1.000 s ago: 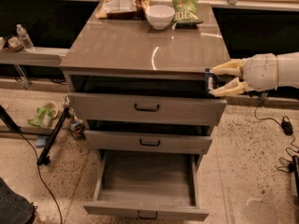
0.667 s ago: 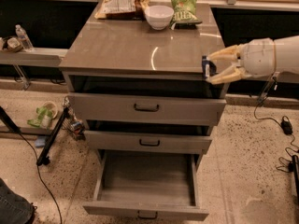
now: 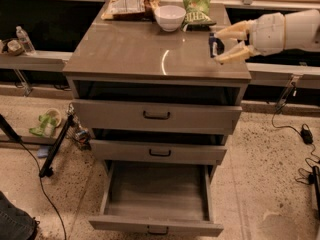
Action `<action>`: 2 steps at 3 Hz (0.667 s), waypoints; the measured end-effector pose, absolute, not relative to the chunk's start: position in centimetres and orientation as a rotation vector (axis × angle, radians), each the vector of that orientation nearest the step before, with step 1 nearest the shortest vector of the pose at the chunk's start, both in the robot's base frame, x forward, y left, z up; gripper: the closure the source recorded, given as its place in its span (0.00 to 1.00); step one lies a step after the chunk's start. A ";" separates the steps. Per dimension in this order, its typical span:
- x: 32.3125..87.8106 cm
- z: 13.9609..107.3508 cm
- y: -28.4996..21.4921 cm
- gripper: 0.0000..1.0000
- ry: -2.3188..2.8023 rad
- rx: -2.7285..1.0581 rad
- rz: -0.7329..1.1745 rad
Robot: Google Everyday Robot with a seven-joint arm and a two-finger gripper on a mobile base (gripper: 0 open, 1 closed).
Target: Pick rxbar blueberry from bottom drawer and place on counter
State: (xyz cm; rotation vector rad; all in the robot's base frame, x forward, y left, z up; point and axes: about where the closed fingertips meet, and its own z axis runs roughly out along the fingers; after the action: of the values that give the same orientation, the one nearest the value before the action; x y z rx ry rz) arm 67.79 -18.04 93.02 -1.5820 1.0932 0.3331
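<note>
My gripper (image 3: pixel 220 45) reaches in from the right, above the right side of the counter (image 3: pixel 150 54). Its pale fingers (image 3: pixel 235 31) are shut on the rxbar blueberry (image 3: pixel 215 46), a small dark blue bar held on edge just above the counter's right part. The bottom drawer (image 3: pixel 156 200) is pulled open and its tray shows nothing inside.
A white bowl (image 3: pixel 170 17), a green chip bag (image 3: pixel 197 9) and a tan-and-white snack bag (image 3: pixel 131 4) stand at the counter's back. The top drawer (image 3: pixel 157 115) and middle drawer (image 3: pixel 159 152) are slightly ajar. Cables and a stand lie on the floor at both sides.
My gripper has risen and moved left with the bar, from beside the cabinet's right edge at top-drawer height to above the counter's right side.
</note>
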 end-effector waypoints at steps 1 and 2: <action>71.9 93.7 -16.1 1.00 1.078 -1.571 0.318; 75.8 93.5 -13.6 0.83 1.109 -1.572 0.269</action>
State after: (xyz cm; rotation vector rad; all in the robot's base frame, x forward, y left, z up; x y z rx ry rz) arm 75.81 -13.65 93.52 -1.5719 1.1085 0.2692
